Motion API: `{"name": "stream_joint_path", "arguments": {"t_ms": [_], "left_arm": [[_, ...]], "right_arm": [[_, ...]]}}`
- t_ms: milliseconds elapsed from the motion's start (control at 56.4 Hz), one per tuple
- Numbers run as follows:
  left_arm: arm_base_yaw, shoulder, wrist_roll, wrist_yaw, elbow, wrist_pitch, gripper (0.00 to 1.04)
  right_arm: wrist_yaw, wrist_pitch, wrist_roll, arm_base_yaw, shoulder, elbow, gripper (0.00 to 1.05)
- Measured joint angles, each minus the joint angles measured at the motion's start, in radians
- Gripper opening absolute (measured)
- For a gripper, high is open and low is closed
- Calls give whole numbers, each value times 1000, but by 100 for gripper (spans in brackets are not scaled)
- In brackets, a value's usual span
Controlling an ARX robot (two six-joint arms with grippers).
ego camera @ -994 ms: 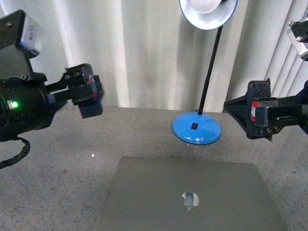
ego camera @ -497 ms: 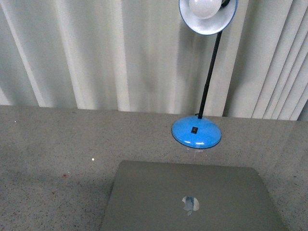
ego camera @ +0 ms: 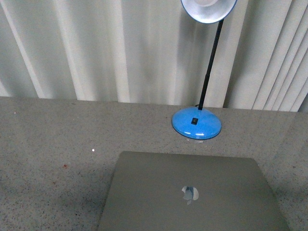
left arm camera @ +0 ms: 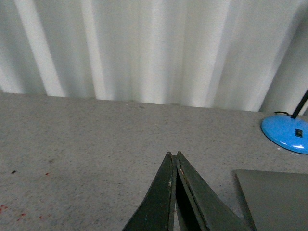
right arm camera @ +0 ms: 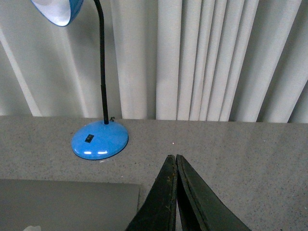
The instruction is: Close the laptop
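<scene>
1. The curtain [ego camera: 110, 53] is the largest thing here: pale pleated folds across the whole back of the scene, reaching down to the far edge of the table.
2. The table [ego camera: 53, 139] is grey speckled stone with a few small reddish flecks toward my left side.
3. One laptop [ego camera: 190, 192] lies flat on the table at the near edge, lid down, apple logo facing up (no screen or keys showing).
4. One desk lamp [ego camera: 197, 123] stands just behind the laptop: round blue base, thin black stem, blue shade up top.
5. My left gripper [left arm camera: 173, 156] is clenched with fingertips pressed together, holding nothing, above bare table beside the laptop's corner.
6. My right gripper [right arm camera: 173, 158] is likewise pinched closed and empty, above the table near the laptop's other corner.
</scene>
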Motion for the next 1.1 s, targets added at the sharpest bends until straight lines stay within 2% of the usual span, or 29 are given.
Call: {"name": "stream_joint_path", "arguments": {"t_ms": [532,1100], "left_arm": [[3,-377,0,4,-18,-325,4],[3,-643,0,4,-18,-581,4]], "right_arm": [[-3,-330,0,0,-379,-32,3],[-3,-573,0,-1,-632,-33,3]]}}
